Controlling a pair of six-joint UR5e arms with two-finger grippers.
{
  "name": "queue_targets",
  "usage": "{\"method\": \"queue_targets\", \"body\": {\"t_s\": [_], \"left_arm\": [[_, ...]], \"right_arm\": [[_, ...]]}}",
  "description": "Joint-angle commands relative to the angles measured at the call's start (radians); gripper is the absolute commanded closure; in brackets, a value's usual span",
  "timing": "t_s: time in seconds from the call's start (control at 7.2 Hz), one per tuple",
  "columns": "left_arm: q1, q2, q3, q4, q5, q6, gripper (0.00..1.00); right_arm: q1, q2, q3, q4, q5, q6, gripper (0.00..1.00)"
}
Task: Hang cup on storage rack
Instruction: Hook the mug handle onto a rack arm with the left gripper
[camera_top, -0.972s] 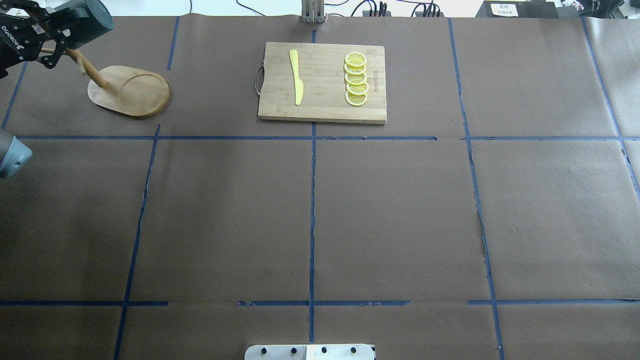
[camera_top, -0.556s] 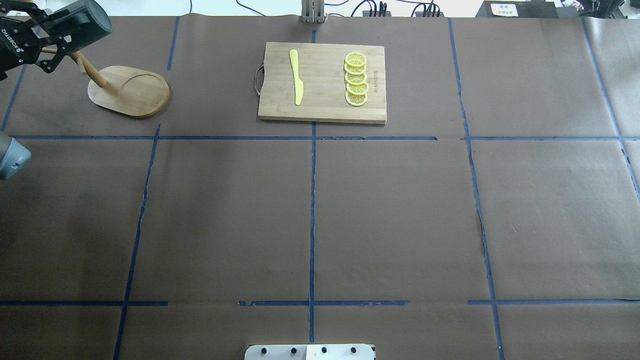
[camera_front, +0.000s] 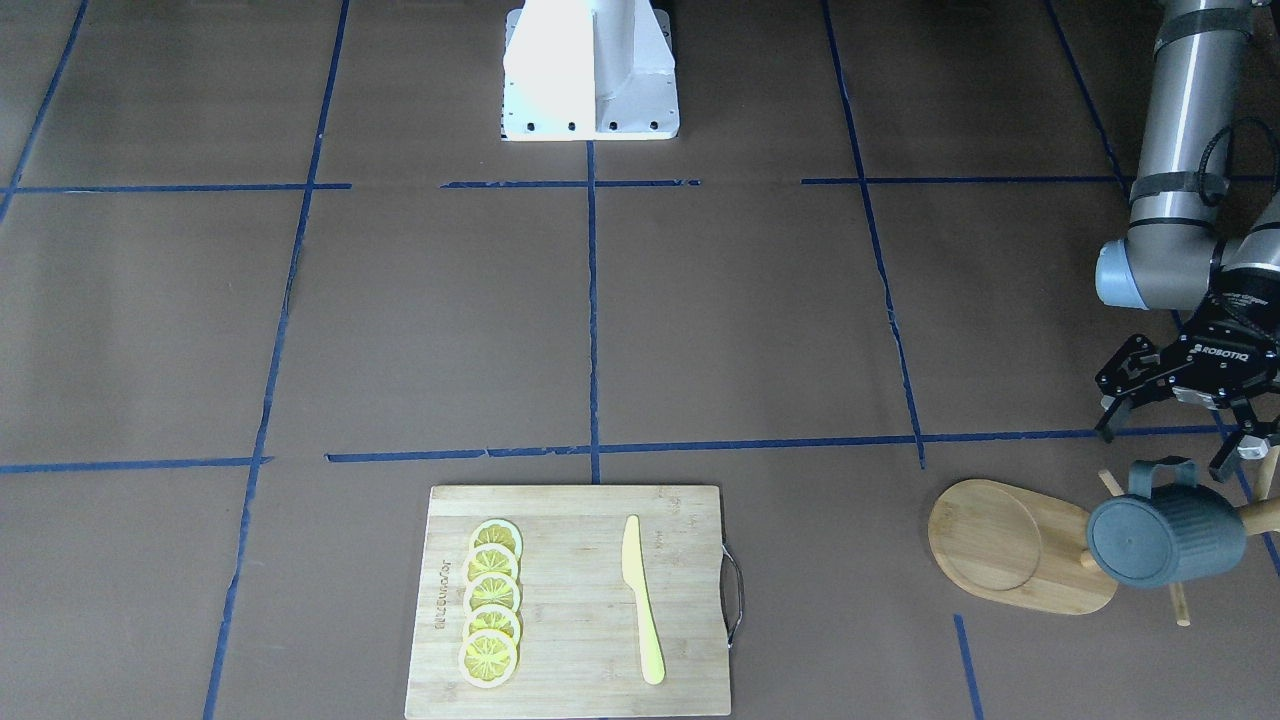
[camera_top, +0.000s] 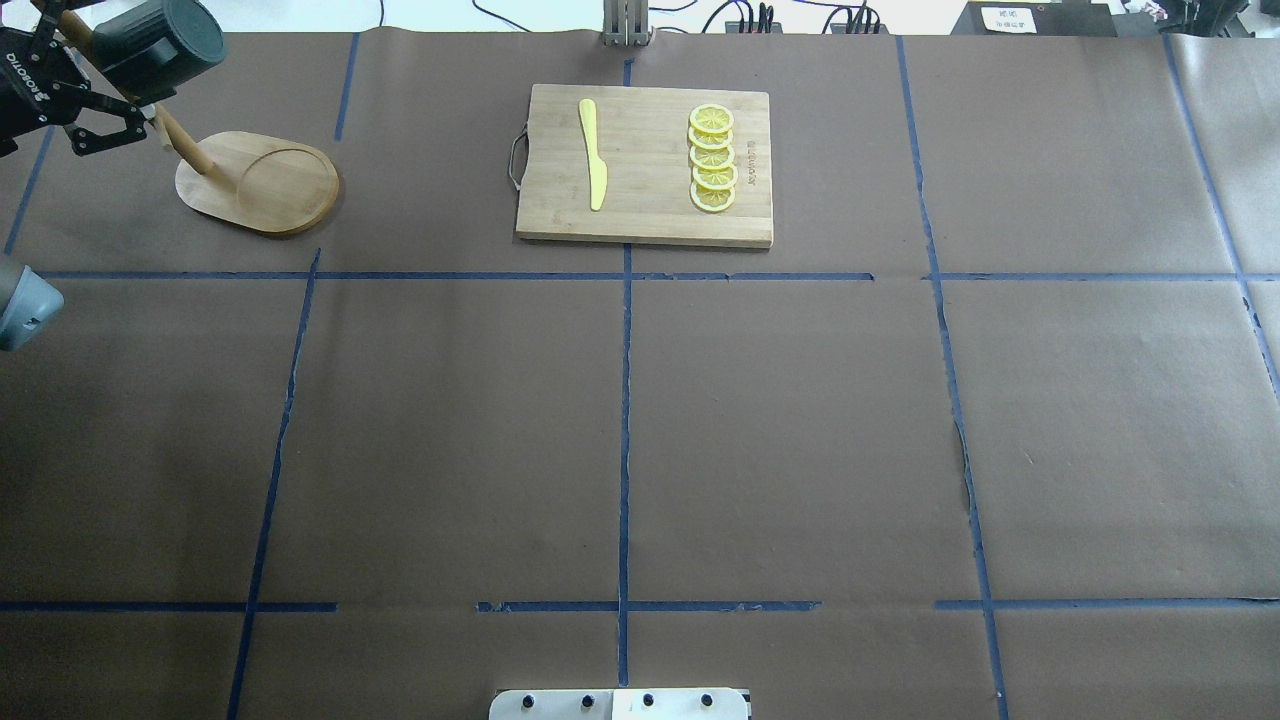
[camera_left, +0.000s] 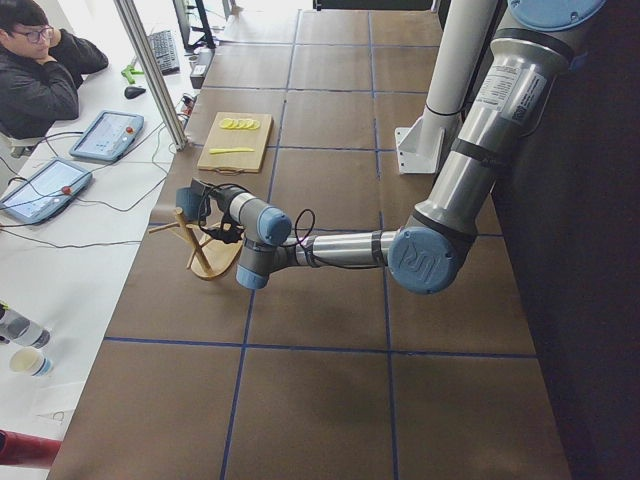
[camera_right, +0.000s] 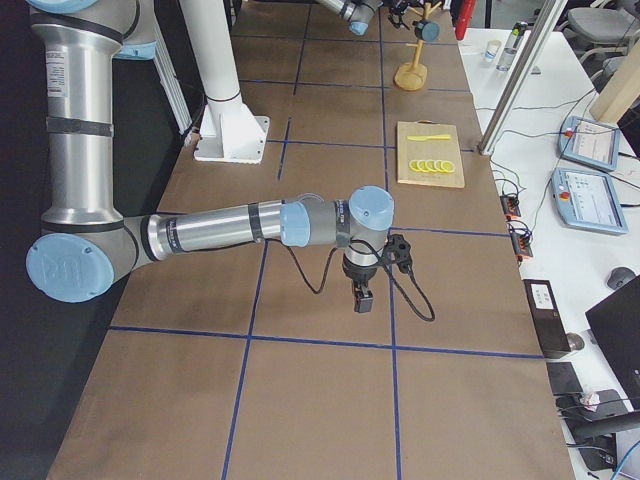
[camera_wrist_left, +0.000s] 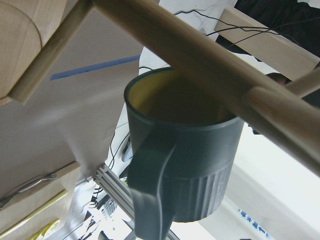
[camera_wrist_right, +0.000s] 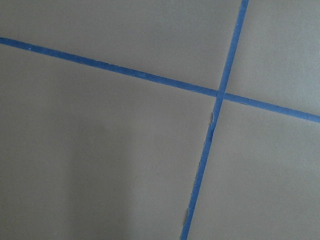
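Observation:
The dark teal-grey ribbed cup (camera_front: 1165, 535) hangs tilted on its side on the wooden storage rack (camera_front: 1010, 545), at the table's far left in the overhead view (camera_top: 160, 40). Its handle (camera_front: 1160, 472) points up. My left gripper (camera_front: 1170, 450) is open and empty, just clear of the cup on the robot's side. In the left wrist view the cup (camera_wrist_left: 185, 165) shows its yellow inside behind the rack's pole (camera_wrist_left: 210, 65). My right gripper (camera_right: 362, 300) hovers well above bare table far from the rack. It is open.
A rectangular bamboo cutting board (camera_top: 645, 225) lies at the table's far middle, with a yellow knife (camera_top: 593, 150) and several lemon slices (camera_top: 712, 160) on it. Blue tape lines (camera_top: 625, 440) cross the brown table cover. An operator (camera_left: 35, 70) sits beyond the table's edge.
My left gripper has drawn back from the cup towards the robot. The cup stays on the rack, shifted slightly.

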Motion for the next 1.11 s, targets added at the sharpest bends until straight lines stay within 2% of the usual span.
{"method": "queue_targets", "body": {"t_s": [0.0,0.14,0.28,0.42,0.56,0.69,0.97], "left_arm": [[-0.002,0.023,-0.107,0.032,-0.077,0.002,0.0],[-0.007,0.03,-0.199,0.092,-0.147,0.015,0.0],[-0.065,0.03,-0.268,0.162,-0.261,0.111,0.0],[-0.085,0.028,-0.344,0.28,-0.426,0.302,0.0],[-0.106,0.028,-0.408,0.418,-0.535,0.512,0.0],[-0.114,0.031,-0.476,0.565,-0.595,0.752,0.0],[-0.122,0.042,-0.541,0.765,-0.599,1.156,0.0]], "right_arm": [[0.0,-0.002,0.001,0.0,0.001,0.0,0.0],[0.0,-0.002,0.001,0.0,0.001,0.0,0.0],[0.0,-0.002,0.001,0.0,0.001,0.0,0.0],[0.0,-0.003,0.0,0.0,0.003,-0.001,0.0],[0.0,-0.003,0.001,0.0,0.003,-0.001,0.0],[0.0,-0.003,0.0,0.0,0.003,-0.001,0.0],[0.0,-0.003,-0.002,-0.002,0.003,-0.001,0.0]]}}
